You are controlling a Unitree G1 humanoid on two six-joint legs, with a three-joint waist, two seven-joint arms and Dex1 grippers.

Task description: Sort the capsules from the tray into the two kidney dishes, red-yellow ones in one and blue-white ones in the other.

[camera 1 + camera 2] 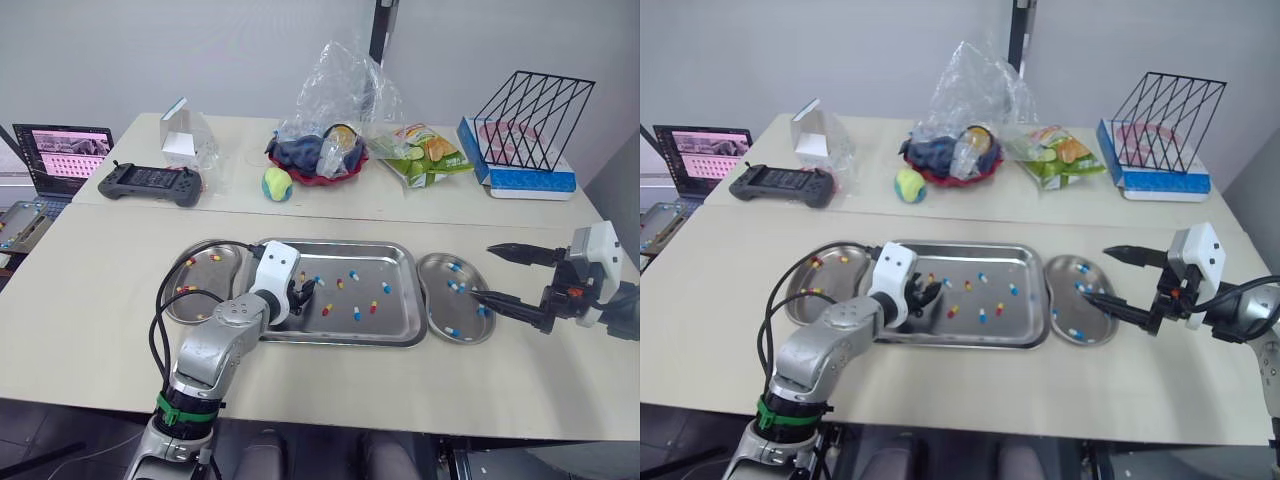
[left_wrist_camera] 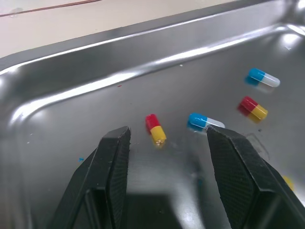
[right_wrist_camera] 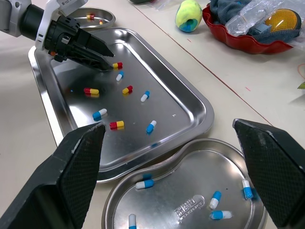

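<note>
Our left gripper [image 2: 167, 137] is open, low in the tray [image 1: 400, 335], and a red-yellow capsule [image 2: 156, 130] lies just in front of its gap. We should reach a bit further and close softly, so we miss the blue-white capsule [image 2: 202, 121] beside it. Our right gripper [image 1: 481, 270] hangs open over the right kidney dish [image 1: 427, 292].

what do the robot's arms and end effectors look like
The left arm is rounded silver-grey metal with a white wrist housing, looping black cables and a green band near its base. The right arm has a white wrist block. The left end effector and the right end effector each have two tapering black fingers with cross-hatched pads.
</note>
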